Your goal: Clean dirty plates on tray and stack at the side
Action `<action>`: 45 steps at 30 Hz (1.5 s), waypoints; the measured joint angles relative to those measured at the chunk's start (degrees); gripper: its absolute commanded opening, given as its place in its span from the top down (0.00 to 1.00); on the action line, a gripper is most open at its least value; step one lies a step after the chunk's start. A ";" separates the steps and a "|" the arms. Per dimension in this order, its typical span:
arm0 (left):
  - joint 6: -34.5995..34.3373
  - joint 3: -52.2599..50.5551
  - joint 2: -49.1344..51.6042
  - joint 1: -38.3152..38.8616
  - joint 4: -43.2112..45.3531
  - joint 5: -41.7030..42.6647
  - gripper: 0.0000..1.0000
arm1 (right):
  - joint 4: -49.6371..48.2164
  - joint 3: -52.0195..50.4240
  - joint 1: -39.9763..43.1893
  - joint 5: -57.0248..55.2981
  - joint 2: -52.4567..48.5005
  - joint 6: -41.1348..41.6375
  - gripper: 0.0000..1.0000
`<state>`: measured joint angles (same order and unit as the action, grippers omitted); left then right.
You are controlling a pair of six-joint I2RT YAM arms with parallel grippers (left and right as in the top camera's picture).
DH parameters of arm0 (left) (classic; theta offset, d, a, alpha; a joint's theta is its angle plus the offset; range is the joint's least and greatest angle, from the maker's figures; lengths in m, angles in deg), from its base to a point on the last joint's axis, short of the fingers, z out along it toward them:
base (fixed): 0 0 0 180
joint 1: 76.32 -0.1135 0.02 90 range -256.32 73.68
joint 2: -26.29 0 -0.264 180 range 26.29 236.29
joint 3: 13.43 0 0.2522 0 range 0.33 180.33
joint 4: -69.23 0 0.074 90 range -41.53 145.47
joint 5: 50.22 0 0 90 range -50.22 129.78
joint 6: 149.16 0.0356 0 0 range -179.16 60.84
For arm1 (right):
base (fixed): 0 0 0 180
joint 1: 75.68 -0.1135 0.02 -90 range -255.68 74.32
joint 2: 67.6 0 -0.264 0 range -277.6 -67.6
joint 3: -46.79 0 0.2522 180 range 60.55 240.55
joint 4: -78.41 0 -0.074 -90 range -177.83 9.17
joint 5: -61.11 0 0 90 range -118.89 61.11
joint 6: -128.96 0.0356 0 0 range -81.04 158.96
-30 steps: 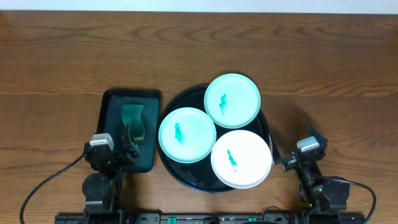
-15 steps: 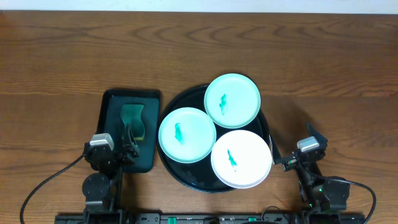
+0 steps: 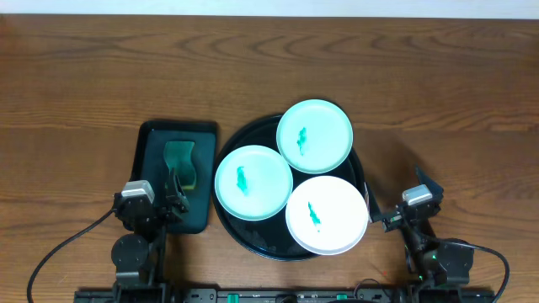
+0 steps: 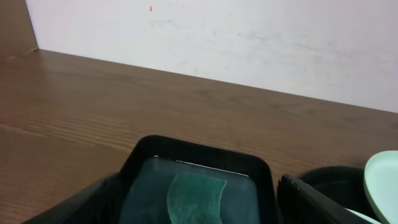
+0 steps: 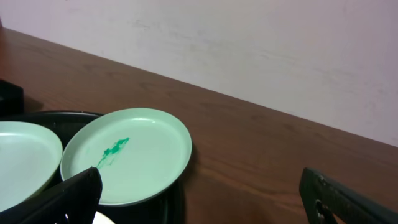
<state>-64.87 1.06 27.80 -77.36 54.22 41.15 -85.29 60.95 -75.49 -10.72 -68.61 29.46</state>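
I am watching both arms sitting at the near table (image 3: pixel 76 93) edge. The left gripper (image 3: pixel 173 200) is hanging spread over the near end of the small tray (image 3: pixel 150 135), gripping nothing. The right gripper (image 3: pixel 402 204) is gaping wide, empty, just right of the tray (image 3: pixel 249 239). On the tray, the white plate (image 3: pixel 333 220) is lying nearest, the near mint plate (image 3: pixel 257 189) to its left, and the far mint plate (image 3: pixel 320 126) behind. Each is showing a green smear. A sponge (image 3: pixel 181 162) is lying in the small tray.
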 measured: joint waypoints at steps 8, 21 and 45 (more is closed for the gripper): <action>0.00 0.00 0.00 0.00 0.00 0.00 0.20 | 0.00 0.00 0.00 0.00 0.00 0.00 0.01; 0.00 0.00 0.00 0.00 0.02 0.00 0.20 | 0.00 0.00 0.00 0.00 0.00 -0.02 0.01; -3.72 7.32 17.27 0.00 -5.64 4.70 0.20 | 0.02 0.00 0.00 0.00 -0.02 0.00 0.01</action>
<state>-68.59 8.38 45.07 -77.36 48.58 45.85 -85.27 60.95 -75.49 -10.72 -68.64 29.46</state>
